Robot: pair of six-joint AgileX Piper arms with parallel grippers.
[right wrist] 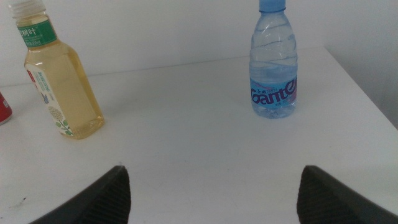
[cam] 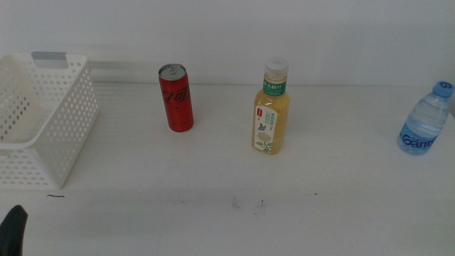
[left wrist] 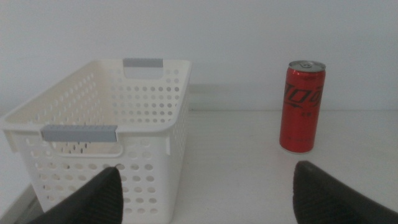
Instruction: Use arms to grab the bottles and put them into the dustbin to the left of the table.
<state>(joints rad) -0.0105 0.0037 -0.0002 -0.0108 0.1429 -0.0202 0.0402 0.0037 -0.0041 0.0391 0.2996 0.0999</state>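
Three bottles stand upright on the white table (cam: 213, 213): a red soda can (cam: 175, 97) left of centre, a yellow tea bottle (cam: 271, 117) with a white cap in the middle, and a clear blue-capped water bottle (cam: 425, 121) at the far right. The white perforated dustbin (cam: 53, 135) sits at the left edge. My left gripper (left wrist: 205, 190) is open, raised at the near left, facing the dustbin (left wrist: 149, 99) and the can (left wrist: 302, 106). My right gripper (right wrist: 214, 190) is open, well short of the water bottle (right wrist: 272, 62) and tea bottle (right wrist: 59, 78).
A white wall runs behind the table. In the right wrist view the table's right edge (right wrist: 367, 93) passes close beside the water bottle. Small dark specks (cam: 261, 203) mark the tabletop near the front.
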